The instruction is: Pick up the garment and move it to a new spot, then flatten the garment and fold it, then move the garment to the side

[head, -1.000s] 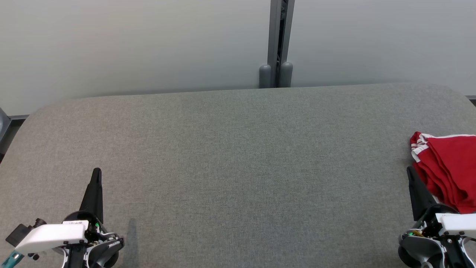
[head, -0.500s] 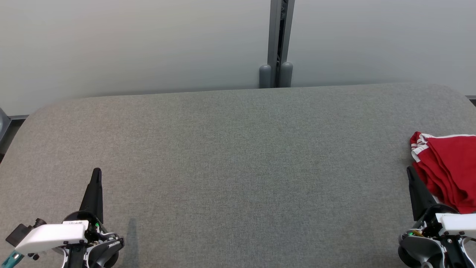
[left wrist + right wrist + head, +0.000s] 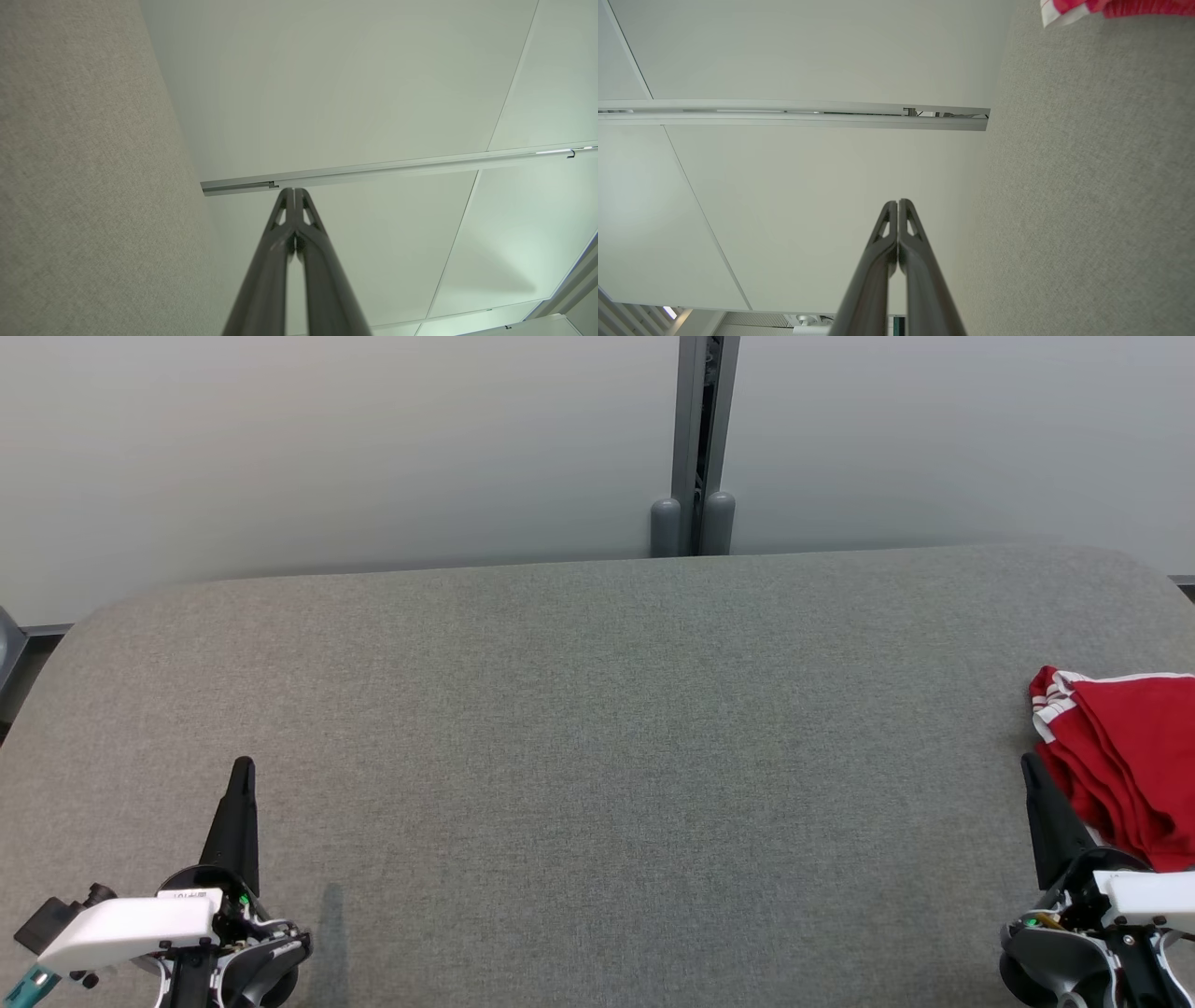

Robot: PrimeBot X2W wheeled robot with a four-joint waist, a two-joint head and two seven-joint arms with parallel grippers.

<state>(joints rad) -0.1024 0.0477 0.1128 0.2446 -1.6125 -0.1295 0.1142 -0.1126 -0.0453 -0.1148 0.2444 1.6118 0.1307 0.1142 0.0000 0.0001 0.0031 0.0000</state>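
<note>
The garment (image 3: 1125,761) is red with white stripes at one hem and lies in a folded heap at the table's right edge, partly cut off by the head view's border. A corner of the garment (image 3: 1101,8) also peeks in at the top of the right wrist view. My right gripper (image 3: 1028,763) is shut and empty, its tip just left of the cloth. My left gripper (image 3: 243,766) is shut and empty at the lower left, far from the garment. Both wrist views show the fingers pressed together: left gripper (image 3: 294,190), right gripper (image 3: 898,201).
The grey fabric-covered table (image 3: 597,728) spreads across the head view with rounded far corners. Behind it stands a pale partition wall (image 3: 327,448) with a grey metal post (image 3: 695,448) at the middle.
</note>
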